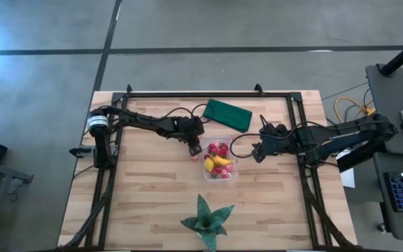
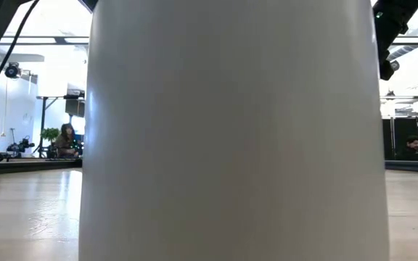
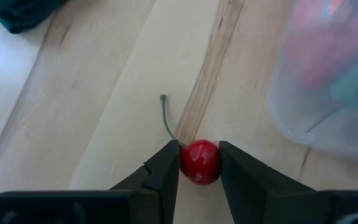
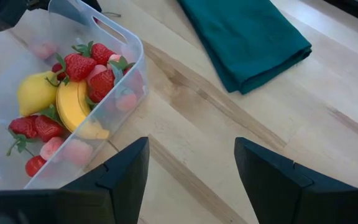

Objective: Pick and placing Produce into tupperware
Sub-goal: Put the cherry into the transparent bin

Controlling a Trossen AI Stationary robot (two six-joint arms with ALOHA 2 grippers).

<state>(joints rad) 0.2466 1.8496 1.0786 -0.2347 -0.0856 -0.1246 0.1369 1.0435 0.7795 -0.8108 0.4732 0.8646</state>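
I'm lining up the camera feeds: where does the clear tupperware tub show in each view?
High view: tupperware at table centre, between the two grippers.
Low view: not in it; a pale surface fills the picture.
Left wrist view: blurred at the right edge, beside the cherry between the left gripper fingers.
Right wrist view: upper left, holding fruit.
Shared landmark: the green cloth.

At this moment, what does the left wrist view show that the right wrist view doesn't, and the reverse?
Only the left wrist view shows the red cherry with its thin stem, lying on the table between the left gripper fingers, which sit close on either side of it. Only the right wrist view shows the tub's contents clearly: strawberries, a banana and a lemon, with the right gripper open above bare wood. Both show the clear tupperware and the dark green cloth.
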